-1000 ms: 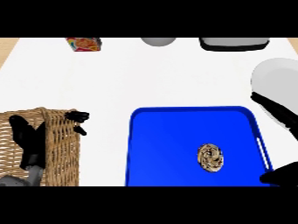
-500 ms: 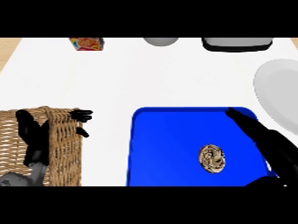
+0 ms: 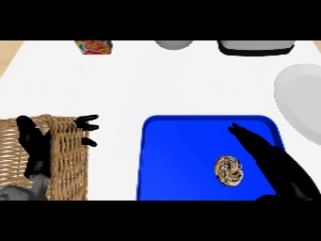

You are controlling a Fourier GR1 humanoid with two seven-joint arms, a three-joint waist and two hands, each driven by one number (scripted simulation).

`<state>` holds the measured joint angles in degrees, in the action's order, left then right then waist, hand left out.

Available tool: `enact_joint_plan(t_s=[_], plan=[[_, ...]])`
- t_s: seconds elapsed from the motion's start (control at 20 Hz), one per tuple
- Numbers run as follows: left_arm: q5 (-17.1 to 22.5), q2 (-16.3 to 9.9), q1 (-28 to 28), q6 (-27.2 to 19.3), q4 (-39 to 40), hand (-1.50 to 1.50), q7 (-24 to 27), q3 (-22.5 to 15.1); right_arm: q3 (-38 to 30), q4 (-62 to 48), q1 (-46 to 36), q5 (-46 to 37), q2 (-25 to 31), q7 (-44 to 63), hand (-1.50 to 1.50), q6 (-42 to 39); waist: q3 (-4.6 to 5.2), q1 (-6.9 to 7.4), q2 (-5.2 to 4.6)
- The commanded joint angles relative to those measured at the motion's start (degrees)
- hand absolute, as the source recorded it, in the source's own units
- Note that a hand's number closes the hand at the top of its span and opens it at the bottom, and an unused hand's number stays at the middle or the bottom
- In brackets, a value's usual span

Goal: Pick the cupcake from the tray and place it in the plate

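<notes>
Cupcake (image 3: 228, 170) lies on the blue tray (image 3: 177, 155), just left of the right hand's (image 3: 277, 164) straight (released) fingers (image 3: 250, 139).

The cupcake (image 3: 228, 170) sits on the tray (image 3: 177, 160), right of centre; the plate (image 3: 308, 106) lies just right of the tray, the basket (image 3: 62, 155) left, all on the bench (image 3: 156, 84).

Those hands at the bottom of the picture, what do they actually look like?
Both are black, with slender fingers and a thumb. The left hand joins a grey forearm at the lower edge. The right hand shows only black, long and tapering. No cables or markings show.
</notes>
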<state>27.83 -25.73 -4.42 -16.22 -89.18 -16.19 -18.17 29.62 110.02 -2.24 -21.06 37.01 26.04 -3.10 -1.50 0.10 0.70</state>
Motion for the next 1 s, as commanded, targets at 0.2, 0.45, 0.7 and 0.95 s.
enact_joint_plan(t_s=[0.2, 0.45, 0.7, 0.95], plan=[[-5.57, 5.53, 2.57, -2.95, 3.76, 0.0, 4.11, -2.92, 4.08, -5.84, -1.91, -10.29, -5.64, 3.79, -1.5, 2.56, 1.52, 0.22, -0.77], [-4.9, 5.81, 4.3, 0.41, 5.09, 0.0, 6.21, -1.95, 3.97, -6.82, -1.15, -10.29, -5.68, 2.96, -1.5, 0.93, 1.55, -0.05, -0.82], [-5.69, 4.42, 5.83, -0.06, 0.74, 0.0, 3.89, -1.44, 3.61, -10.56, -1.85, -10.49, -7.24, 1.22, -1.5, -0.03, 1.5, 0.31, -0.71], [-5.33, 4.54, 2.75, 1.62, 3.91, 0.0, 3.36, 0.97, 7.47, -11.45, -2.07, -13.06, -5.26, -1.3, 1.5, -4.17, 1.55, -0.14, -0.81]])
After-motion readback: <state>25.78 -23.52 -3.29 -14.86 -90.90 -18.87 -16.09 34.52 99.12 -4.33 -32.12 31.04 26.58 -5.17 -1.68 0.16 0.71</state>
